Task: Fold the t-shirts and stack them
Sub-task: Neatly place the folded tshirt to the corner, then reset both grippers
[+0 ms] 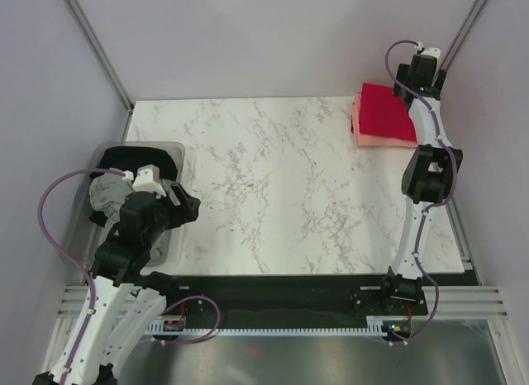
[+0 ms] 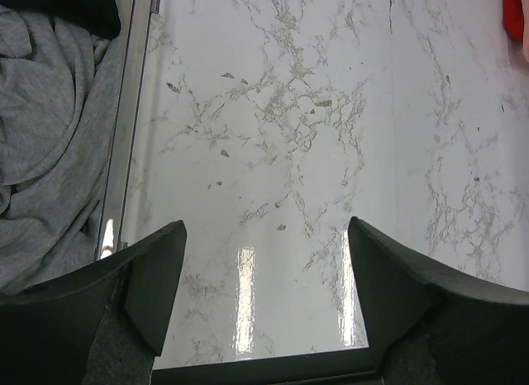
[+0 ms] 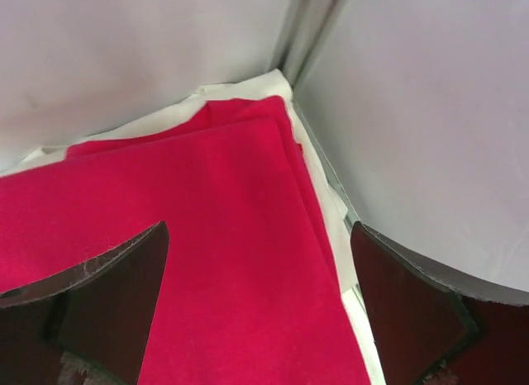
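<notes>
A folded crimson red t-shirt lies on a folded salmon pink t-shirt at the table's far right corner. My right gripper hovers over the red t-shirt near the corner, jaws wide open, nothing between them. In the top view it sits at the stack's far edge. A grey t-shirt and a black t-shirt lie crumpled in the clear bin at the left. My left gripper is open over bare marble beside the bin, with the grey t-shirt to its left.
The bin's clear wall runs just left of my left fingers. Enclosure walls and a metal post close in right behind the shirt stack. The marble tabletop stretches between the bin and the stack.
</notes>
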Motion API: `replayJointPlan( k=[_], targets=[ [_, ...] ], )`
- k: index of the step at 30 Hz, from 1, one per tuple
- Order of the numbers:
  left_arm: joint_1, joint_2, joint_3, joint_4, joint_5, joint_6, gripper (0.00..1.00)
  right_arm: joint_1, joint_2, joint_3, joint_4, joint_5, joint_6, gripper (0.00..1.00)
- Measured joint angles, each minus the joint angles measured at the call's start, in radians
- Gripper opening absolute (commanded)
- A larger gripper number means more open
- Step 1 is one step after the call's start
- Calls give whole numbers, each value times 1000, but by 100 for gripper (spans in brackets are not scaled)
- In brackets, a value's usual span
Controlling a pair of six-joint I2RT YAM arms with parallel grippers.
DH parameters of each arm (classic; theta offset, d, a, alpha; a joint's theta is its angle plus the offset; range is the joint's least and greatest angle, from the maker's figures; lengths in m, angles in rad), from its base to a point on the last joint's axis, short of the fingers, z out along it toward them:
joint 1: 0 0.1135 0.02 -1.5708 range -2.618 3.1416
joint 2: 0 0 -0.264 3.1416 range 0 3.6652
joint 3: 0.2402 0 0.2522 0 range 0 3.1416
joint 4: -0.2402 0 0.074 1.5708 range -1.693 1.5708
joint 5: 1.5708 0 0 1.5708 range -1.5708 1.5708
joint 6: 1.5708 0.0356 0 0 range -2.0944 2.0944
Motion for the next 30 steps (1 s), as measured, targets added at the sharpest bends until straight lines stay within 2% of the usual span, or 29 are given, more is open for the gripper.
replayJointPlan(
  k=[5, 9, 13, 16, 20, 24, 30],
  targets=[
    [0, -6, 0, 0, 0, 0, 86, -1, -32, -22, 0, 68, 75, 98],
    [0, -21, 0, 0, 0, 0, 86, -1, -180, -119, 8, 68, 144, 98],
    [0, -33, 0, 0, 0, 0, 86, 14, -462, -336, 30, 3, 265, 98],
    [0, -34, 0, 0, 0, 0, 86, 75, -702, -539, 63, -27, 343, 98],
    [0, -31, 0, -1, 0, 0, 86, 328, -996, -845, 127, -71, 415, 98],
    [0, -34, 0, -2, -1, 0, 86, 578, -1178, -1161, 161, -99, 479, 98],
    [0, -48, 0, -3, -3, 0, 86, 975, -1212, -1463, 125, -69, 596, 98]
  ],
)
